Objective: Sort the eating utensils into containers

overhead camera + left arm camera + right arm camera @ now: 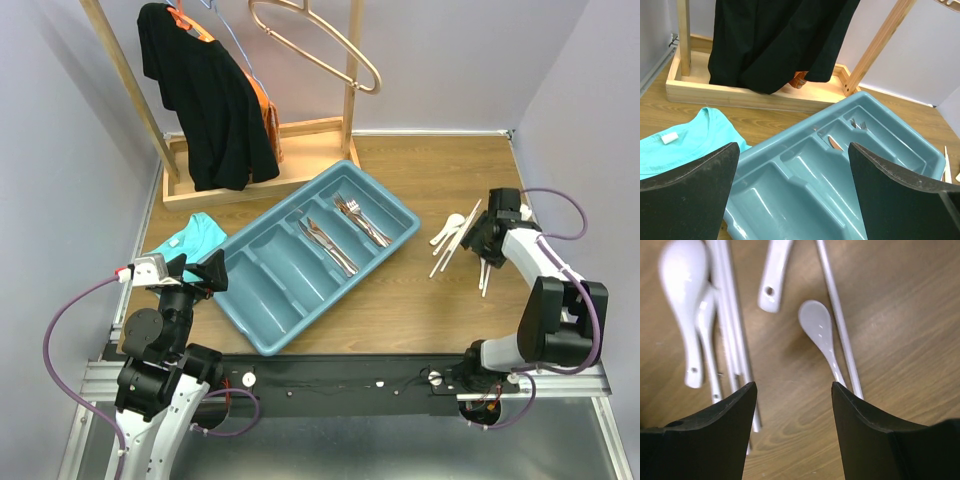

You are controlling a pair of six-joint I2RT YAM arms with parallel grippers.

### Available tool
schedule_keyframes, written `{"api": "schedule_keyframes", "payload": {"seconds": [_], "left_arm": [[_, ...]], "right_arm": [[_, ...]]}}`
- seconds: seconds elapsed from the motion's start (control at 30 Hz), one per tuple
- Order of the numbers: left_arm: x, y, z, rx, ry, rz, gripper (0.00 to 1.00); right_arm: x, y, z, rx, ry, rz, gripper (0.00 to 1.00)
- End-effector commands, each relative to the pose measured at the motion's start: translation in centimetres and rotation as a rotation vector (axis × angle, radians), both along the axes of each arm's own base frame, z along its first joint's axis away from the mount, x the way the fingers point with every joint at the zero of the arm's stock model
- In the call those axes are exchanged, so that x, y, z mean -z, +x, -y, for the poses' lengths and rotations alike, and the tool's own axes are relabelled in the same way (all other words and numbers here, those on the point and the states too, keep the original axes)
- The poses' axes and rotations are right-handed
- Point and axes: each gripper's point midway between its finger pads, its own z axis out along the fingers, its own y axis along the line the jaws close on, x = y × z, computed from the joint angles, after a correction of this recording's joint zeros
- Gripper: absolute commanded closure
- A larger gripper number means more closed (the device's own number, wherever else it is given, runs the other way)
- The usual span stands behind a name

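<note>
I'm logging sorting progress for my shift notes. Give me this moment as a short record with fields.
tray: teal, four compartments, two bare
forks: in the far-right compartment
knives: in the compartment beside the forks
spoons: on the table, right of the tray
chopsticks: on the table among the spoons
left pincer: open, at the tray's left side, holding nothing
right pincer: open, above the spoons, holding nothing

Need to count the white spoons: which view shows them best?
Right wrist: the spoons lie close and large beside chopsticks. The top view shows them tiny; the left wrist view shows no spoon clearly.
</note>
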Motion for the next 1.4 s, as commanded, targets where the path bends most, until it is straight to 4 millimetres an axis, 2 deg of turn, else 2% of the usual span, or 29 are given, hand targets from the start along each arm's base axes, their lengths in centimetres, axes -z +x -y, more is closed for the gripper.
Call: {"api": "schedule_keyframes", "payload": {"seconds": [0.0, 0.13, 0.47, 0.77, 0.9, 1.07, 1.1, 1.2, 1.33, 1.37], "left_arm": [[-0.5, -0.4, 0.0, 0.01, 0.003, 0.03, 0.01], [-0.5, -0.4, 0.0, 0.009, 0.003, 0.03, 0.01], [-0.5, -0.4, 0.0, 0.009, 0.003, 0.028, 0.01], [-0.5, -0.4, 0.0, 0.009, 0.003, 0.03, 0.01], [-0.5, -0.4, 0.1, 0.012, 0.003, 0.03, 0.01], [-0.5, -0.3, 0.2, 0.015, 0.003, 0.027, 0.01], [-0.5, -0.3, 0.1, 0.015, 0.002, 0.028, 0.01], [-0.5, -0.3, 0.2, 0.015, 0.001, 0.028, 0.01], [-0.6, -0.3, 0.3, 0.021, 0.004, 0.03, 0.01], [-0.6, -0.3, 0.3, 0.022, 0.004, 0.032, 0.01]], "right_arm": [[2.9, -1.5, 0.6, 0.066, 0.086, -0.039, 0.33], [4.3, -2.5, 0.9, 0.1, 0.106, -0.068, 0.35], [5.3, -2.3, 1.6, 0.107, 0.089, -0.083, 0.48], [6.5, -3.2, 0.7, 0.054, 0.118, -0.122, 0.63], [6.7, -3.6, 0.2, 0.034, 0.138, -0.126, 0.76], [5.4, -3.7, -0.7, 0.004, 0.165, -0.086, 0.86], [5.3, -3.9, -0.9, -0.001, 0.174, -0.082, 0.91], [4.0, -4.1, -1.4, -0.024, 0.185, -0.041, 0.96], [1.4, -3.5, -2.0, -0.064, 0.171, 0.023, 0.96], [0.9, -3.5, -2.7, -0.088, 0.174, 0.026, 0.96]]}}
